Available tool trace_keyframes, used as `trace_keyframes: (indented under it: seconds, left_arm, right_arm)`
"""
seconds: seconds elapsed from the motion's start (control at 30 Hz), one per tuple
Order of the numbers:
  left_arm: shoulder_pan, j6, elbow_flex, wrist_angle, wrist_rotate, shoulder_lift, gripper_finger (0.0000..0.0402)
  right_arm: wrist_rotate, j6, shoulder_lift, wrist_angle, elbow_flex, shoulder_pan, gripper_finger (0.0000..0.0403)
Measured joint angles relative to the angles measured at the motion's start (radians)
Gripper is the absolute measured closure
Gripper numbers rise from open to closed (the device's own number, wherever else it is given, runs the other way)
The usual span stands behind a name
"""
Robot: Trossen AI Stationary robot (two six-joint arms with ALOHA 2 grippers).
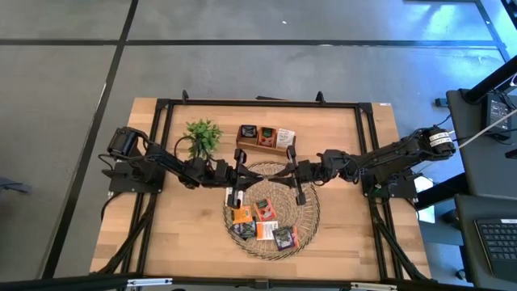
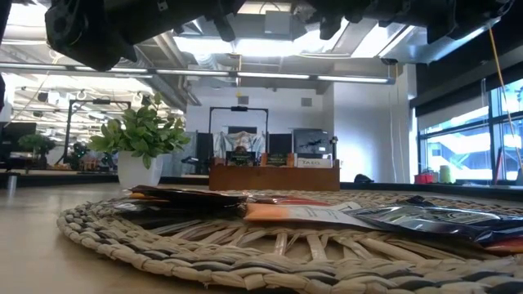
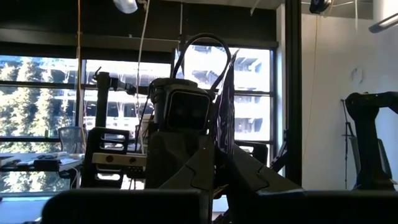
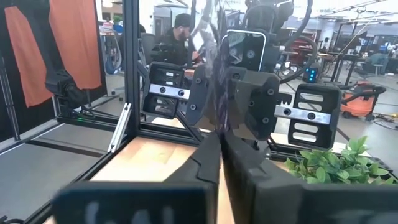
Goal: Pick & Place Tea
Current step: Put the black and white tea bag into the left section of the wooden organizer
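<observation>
While both arms meet above the woven tray (image 1: 311, 212), left jaws and right jaws each pinch one dark tea sachet (image 4: 211, 56) edge-on between them, apparently mid-handover

Both arms reach inward from the table's side edges and meet over its middle, slightly toward the far half; the left arm (image 1: 153, 166) runs from its base at the left edge, elbow bent, forearm pointing right; the right arm (image 1: 396, 153) runs from its base at the right edge, forearm pointing left; the two wrists face each other, nearly level, raised above the surface; the left gripper (image 1: 236, 175) sits just left of centre, fingers pressed together; the right gripper (image 1: 292, 171) sits just right of centre, its fingers (image 4: 214, 158) closed tight against each other; the two grippers stand near one another, tips apart.
</observation>
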Motion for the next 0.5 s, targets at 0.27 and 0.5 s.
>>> trace_keyframes:
  seconds: [0.27, 0.5]
  left_arm:
    - [0.0, 0.0, 0.0, 0.0, -0.001, 0.0, 0.0384]
    - [0.0, 0.0, 0.0, -0.009, -0.007, 0.0, 0.0382]
  right_arm:
    - [0.0, 0.0, 0.0, 0.0, 0.0, 0.0, 0.0396]
    - [0.003, 0.002, 0.0, -0.012, 0.0, 0.0, 0.0399]
